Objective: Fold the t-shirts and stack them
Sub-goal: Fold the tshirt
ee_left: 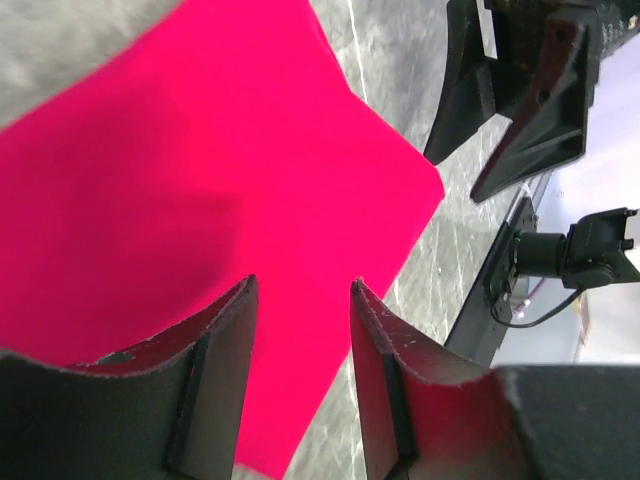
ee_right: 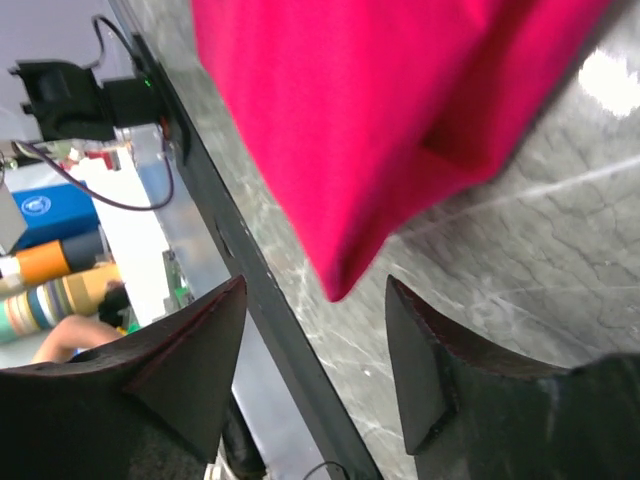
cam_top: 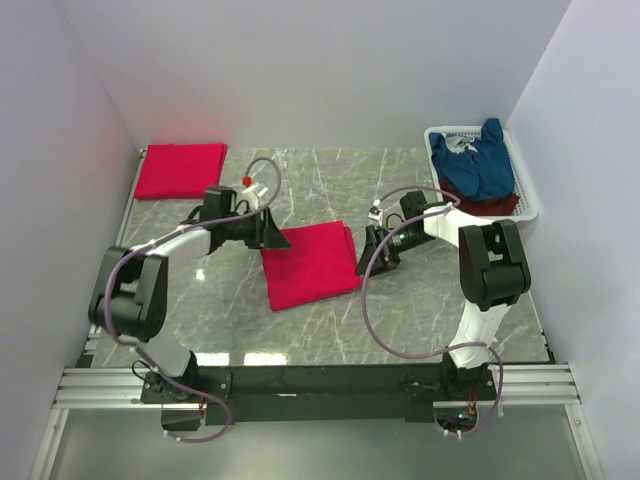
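A bright red t-shirt [cam_top: 310,265] lies folded flat on the marble table [cam_top: 420,310] between my two arms. My left gripper [cam_top: 268,232] hovers at its back left edge, open, with red cloth [ee_left: 180,170] and bare table showing below the gap [ee_left: 302,282]. At the shirt's right edge my right gripper [cam_top: 373,250] is open too, its fingertips [ee_right: 315,285] just off a corner of the shirt [ee_right: 400,120]. Neither holds anything. Another folded red t-shirt [cam_top: 180,170] lies at the back left. A navy blue t-shirt [cam_top: 480,160] sits crumpled over a darker red one [cam_top: 495,205] in a basket.
The white basket [cam_top: 528,190] stands at the back right corner. White walls close the table on three sides. The black rail [cam_top: 330,380] with the arm bases runs along the near edge. The right arm's gripper [ee_left: 520,100] shows across the shirt in the left wrist view.
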`<action>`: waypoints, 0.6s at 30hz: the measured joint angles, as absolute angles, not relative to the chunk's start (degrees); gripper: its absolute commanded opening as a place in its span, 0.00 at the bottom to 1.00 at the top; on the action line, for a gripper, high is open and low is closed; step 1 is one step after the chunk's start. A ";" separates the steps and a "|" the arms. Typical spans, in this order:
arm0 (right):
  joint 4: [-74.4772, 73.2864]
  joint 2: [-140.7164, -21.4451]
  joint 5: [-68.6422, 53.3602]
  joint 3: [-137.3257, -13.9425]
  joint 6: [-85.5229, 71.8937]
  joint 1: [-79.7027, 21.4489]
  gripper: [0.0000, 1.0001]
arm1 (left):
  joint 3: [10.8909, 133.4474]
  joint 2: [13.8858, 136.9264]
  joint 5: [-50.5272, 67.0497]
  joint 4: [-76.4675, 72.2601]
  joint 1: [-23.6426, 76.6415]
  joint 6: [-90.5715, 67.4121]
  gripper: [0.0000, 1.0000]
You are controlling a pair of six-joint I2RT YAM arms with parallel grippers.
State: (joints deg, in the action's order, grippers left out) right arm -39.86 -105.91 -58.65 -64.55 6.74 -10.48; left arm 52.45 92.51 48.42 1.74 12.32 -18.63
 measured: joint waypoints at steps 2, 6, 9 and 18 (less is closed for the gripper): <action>-39.05 -106.34 -58.81 -63.18 7.11 -10.52 0.68 | 54.08 95.92 48.25 1.26 14.44 -19.49 0.48; -37.28 -106.34 -59.90 -62.52 7.14 -11.09 0.69 | 56.82 100.36 47.81 -0.10 17.19 -20.84 0.49; -34.87 -106.32 -60.55 -61.95 6.92 -12.08 0.70 | 58.63 103.04 47.70 -1.48 18.35 -21.85 0.48; -30.79 -106.83 -60.90 -60.73 5.56 -15.86 0.55 | 59.81 108.97 46.15 -4.84 18.59 -24.97 0.42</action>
State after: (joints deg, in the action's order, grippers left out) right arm -30.79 -106.83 -60.90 -60.73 5.56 -15.86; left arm 59.81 108.97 46.15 -4.84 18.59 -24.97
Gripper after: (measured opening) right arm 0.615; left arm 0.460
